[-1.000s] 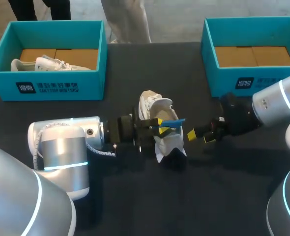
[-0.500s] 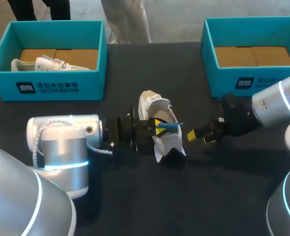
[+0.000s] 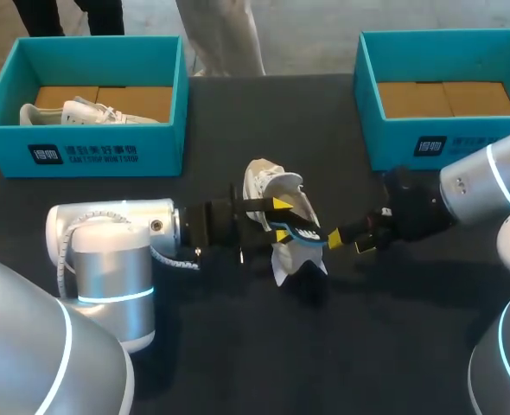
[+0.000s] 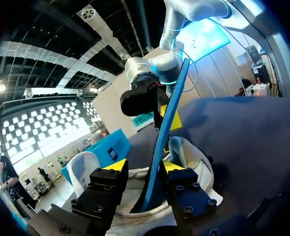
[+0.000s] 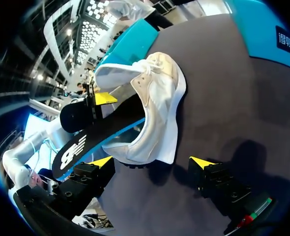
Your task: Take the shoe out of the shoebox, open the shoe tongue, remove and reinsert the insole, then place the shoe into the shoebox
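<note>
A white shoe stands on its sole at the middle of the dark table. A black insole with a blue edge sticks out of it toward my right gripper. My left gripper is at the shoe's opening. In the left wrist view the insole stands between the left gripper's parted fingers, close to one and clear of the other. My right gripper is wide open just short of the shoe, and the insole's free end reaches toward one of its fingers.
A teal shoebox at the back left holds a second white shoe. Another teal shoebox at the back right holds only brown cardboard. Both arms lie low across the table's middle.
My left gripper's fingers have spread apart. The insole's free end has dropped and swung toward the right gripper. The right arm has barely moved.
</note>
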Robot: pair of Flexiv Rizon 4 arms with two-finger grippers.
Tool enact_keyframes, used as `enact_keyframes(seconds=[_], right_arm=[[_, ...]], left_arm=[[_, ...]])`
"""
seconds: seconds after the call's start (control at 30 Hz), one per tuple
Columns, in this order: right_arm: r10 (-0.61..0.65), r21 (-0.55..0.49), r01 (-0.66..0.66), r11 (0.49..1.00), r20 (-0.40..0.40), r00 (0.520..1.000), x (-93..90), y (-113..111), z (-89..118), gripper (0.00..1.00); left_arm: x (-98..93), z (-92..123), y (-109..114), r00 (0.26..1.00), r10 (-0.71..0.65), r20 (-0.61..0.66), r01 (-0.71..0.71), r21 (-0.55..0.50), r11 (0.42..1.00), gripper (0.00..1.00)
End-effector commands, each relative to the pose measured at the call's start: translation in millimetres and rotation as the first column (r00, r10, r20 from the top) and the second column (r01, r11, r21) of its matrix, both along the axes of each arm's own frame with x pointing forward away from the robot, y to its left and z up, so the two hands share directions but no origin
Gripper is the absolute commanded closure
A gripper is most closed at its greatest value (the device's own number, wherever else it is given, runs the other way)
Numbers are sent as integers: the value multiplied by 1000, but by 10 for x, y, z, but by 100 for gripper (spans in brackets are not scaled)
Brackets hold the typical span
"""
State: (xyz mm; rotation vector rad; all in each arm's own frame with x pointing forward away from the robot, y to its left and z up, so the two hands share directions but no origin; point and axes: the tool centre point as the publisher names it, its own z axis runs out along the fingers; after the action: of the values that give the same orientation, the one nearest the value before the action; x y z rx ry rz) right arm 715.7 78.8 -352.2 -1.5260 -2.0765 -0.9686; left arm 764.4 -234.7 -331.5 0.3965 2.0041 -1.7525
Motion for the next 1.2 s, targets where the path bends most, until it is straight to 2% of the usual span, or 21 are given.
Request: enact_keyframes(seconds=[0.03, 0.2, 0.27, 0.3, 0.33, 0.37, 1.17, 1.2], right_arm=[[-1, -7, 1, 1000, -1, 1000, 13, 35, -7, 0], [-4, -8, 4, 1000, -1, 1000, 11, 35, -4, 0], [-5, -8, 5, 1000, -1, 1000, 6, 35, -7, 0], [-6, -8, 6, 1000, -2, 1000, 2, 35, -9, 0], [-7, -8, 7, 1000, -2, 1000, -3, 33, -12, 0], [-8, -8, 8, 1000, -3, 1000, -9, 29, -15, 0], [-13, -9, 12, 1000, -9, 1000, 14, -13, -48, 0], [-13, -9, 13, 1000, -9, 1000, 15, -16, -49, 0]], left_arm=[[-58, 77, 30, 1000, -2, 3, 2, -12, 1000, 58], [-94, 76, -17, 1000, -27, 1, 27, -12, 1000, 60], [-106, 47, -35, 999, -43, -1, 43, -5, 999, 65], [-111, 33, -40, 999, -47, 1, 48, -1, 999, 76], [-115, 21, -44, 999, -51, 2, 51, 3, 999, 95], [-115, 11, -47, 999, -53, 2, 53, 5, 999, 100], [122, -284, -16, 999, -27, 18, 25, 110, 994, 100], [125, -276, -8, 1000, -24, 17, 22, 111, 994, 75]])
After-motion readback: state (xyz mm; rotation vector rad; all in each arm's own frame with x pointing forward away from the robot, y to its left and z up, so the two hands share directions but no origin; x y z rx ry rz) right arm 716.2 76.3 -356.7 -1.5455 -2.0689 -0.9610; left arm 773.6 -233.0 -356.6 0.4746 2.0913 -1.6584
